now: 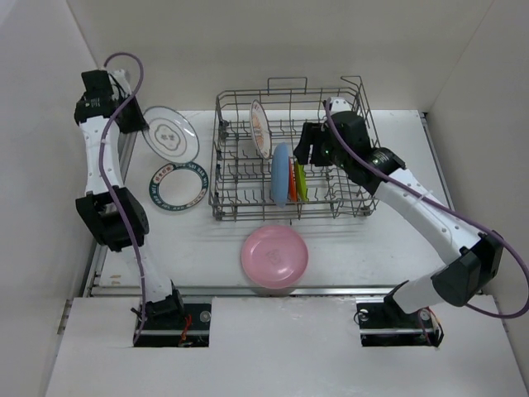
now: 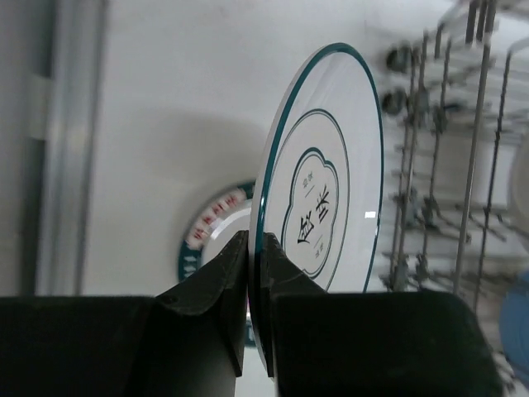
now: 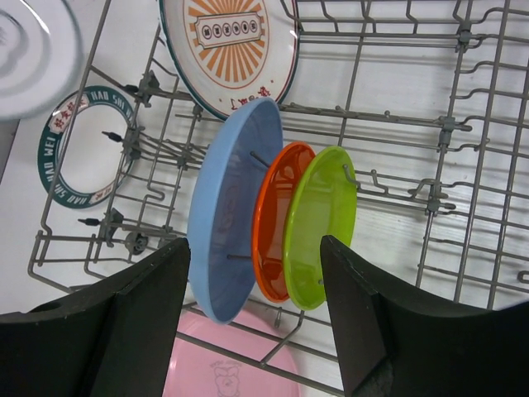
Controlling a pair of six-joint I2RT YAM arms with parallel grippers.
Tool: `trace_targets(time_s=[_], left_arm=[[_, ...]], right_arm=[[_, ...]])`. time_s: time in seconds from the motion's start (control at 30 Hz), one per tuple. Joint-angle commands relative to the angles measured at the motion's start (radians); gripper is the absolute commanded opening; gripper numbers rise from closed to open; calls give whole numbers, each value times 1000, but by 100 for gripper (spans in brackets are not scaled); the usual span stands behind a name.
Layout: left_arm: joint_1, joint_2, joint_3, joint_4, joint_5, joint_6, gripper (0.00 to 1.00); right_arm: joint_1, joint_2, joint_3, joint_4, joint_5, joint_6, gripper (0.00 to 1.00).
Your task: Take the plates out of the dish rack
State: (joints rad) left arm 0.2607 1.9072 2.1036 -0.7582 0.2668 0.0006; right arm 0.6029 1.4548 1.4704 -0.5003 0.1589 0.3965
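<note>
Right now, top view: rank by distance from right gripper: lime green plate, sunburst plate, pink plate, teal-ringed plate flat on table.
From the right gripper:
1. Lime green round plate, in the grey wire dish rack, beside it.
2. White sunburst-pattern plate, rack's far-left part.
3. Pink round plate, table, front of rack.
4. Teal-ringed white plate, table, left of rack.

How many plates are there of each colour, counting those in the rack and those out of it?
pink plate: 1
blue plate: 1
orange plate: 1
lime green plate: 1
sunburst plate: 1
teal-trimmed white plates: 2, the held plate in the left tool, the flat plate on the table
Total: 7
</note>
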Motion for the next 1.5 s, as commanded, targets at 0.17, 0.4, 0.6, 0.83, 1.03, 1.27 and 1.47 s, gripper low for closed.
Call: trace_targets(time_s=[0.17,0.4,0.6,0.83,1.03,1.27,1.47], left_arm=[[14,72,-180,-58,292,116,0],[66,105,-274,34,282,75,0],[98,107,-323,88,308,44,0],[193,107,-323,79,488,24,0],[204,107,-300,-16,578,145,0],[204,156,-304,-121,467,263,0],[204,145,-375,-29,345,213,0]], right_arm=[[5,-5,-15,65,-16,1,70],[5,-24,-35,74,-16,1,70],[5,-33,-35,74,-16,1,70],[5,-33,-35,74,-25,1,70],[5,-33,-35,74,-35,-8,70],[5,-33,-35,83,-35,-18,70],[5,-33,-35,83,-35,-18,70]])
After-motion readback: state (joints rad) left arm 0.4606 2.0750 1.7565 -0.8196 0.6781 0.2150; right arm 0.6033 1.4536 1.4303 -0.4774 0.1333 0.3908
